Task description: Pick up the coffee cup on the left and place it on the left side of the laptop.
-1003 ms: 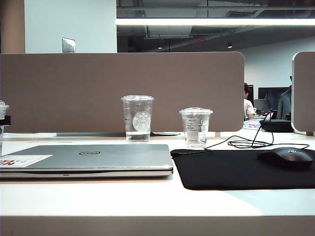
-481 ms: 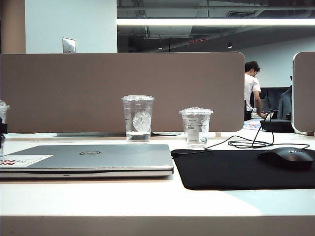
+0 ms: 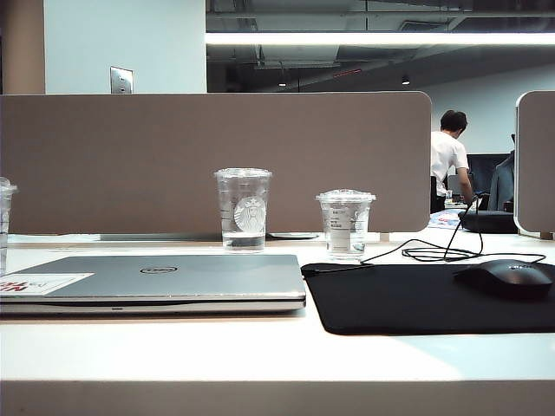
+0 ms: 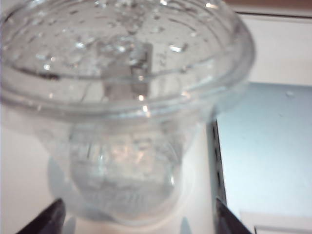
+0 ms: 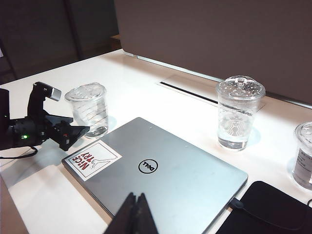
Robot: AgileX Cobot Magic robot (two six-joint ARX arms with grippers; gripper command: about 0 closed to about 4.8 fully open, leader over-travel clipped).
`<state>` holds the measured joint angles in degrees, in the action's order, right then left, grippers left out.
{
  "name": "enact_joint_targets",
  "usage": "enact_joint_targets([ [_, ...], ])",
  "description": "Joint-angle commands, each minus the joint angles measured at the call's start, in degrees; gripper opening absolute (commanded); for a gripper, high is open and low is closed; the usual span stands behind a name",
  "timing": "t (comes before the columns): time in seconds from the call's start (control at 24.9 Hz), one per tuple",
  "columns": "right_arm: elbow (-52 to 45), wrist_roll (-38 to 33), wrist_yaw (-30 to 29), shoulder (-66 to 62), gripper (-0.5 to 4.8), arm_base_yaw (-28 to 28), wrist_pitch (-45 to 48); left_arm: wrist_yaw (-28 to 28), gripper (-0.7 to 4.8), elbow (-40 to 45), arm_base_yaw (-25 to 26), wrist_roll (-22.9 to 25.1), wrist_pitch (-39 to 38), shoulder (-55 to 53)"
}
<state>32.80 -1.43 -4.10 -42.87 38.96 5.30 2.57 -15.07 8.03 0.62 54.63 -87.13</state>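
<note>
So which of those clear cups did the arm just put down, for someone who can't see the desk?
Start at the closed silver laptop in the desk's middle. By its stickered corner, beside the left tool, stands a short clear cup with a flat lid. The taller Starbucks cup and the white-labelled short cup stand on the laptop's far side, toward the mouse pad.

On the counter, the closed laptop lies at eight o'clock; the coffee cup stands at nine, at the frame edge. No tool shows.
</note>
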Motion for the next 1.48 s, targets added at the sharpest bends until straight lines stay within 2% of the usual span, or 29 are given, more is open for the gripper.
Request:
enact_joint_targets([
  [0.04, 0.33, 0.17, -0.07, 0.22, -0.04, -0.02, 2.29, -0.39, 3.66, -0.09, 0.13, 2.47, -11.26, 7.39],
  [0.08, 0.33, 0.17, -0.07, 0.20, -0.04, 0.00, 2.21, -0.42, 3.57, -0.11, 0.13, 2.47, -14.45, 9.97],
  [0.12, 0.33, 0.17, -0.04, 0.17, -0.04, -0.02, 2.21, -0.42, 3.24, -0.11, 0.13, 2.47, -16.65, 11.72],
  [0.16, 0.33, 0.17, -0.07, 0.20, -0.04, 0.00, 2.19, -0.42, 2.41, -0.11, 0.13, 2.45, -20.52, 14.86],
  [0.24, 0.33, 0.17, -0.04, 0.20, -0.04, -0.02, 2.19, -0.35, 1.82, -0.11, 0.13, 2.47, -25.97, 19.50],
  [0.44, 0.33, 0.17, -0.04, 0.20, -0.04, -0.02, 2.19, 0.11, 1.82, -0.11, 0.11, 2.38, -37.77, 30.69],
  [0.48, 0.33, 0.17, -0.04, 0.20, -0.04, -0.02, 2.19, 0.11, 1.58, -0.11, 0.13, 2.38, -41.09, 33.42],
  [0.56, 0.33, 0.17, -0.04, 0.20, -0.04, 0.00, 2.19, 0.37, 0.23, -0.11, 0.11, 2.38, -46.07, 37.46],
  [0.6, 0.33, 0.17, -0.04, 0.20, -0.04, -0.02, 2.19, 1.03, -0.03, -0.11, 0.13, 2.38, -48.09, 39.30],
  [0.72, 0.33, 0.17, -0.07, 0.20, -0.04, -0.02, 2.16, 8.13, -0.06, -0.11, 0.13, 1.70, -51.80, 47.01],
  [0.84, 0.33, 0.15, -0.07, 0.20, -0.04, 0.00, 2.19, 8.79, -0.06, -0.11, 0.13, 0.55, -51.60, 52.04],
  [1.12, 0.33, 0.17, 0.00, 0.20, -0.04, -0.02, 2.10, 1.99, -0.06, -0.11, -1.16, -0.17, -53.53, 64.41],
  [1.36, 0.33, 0.17, 0.09, 0.20, -0.04, -0.02, 1.99, -1.09, -0.06, 0.63, -5.79, 0.00, -55.17, 72.91],
  [1.48, 0.33, 0.15, 0.11, 0.20, -0.04, -0.02, 1.84, -2.78, -0.06, 3.65, -10.10, -0.04, -54.93, 76.83],
])
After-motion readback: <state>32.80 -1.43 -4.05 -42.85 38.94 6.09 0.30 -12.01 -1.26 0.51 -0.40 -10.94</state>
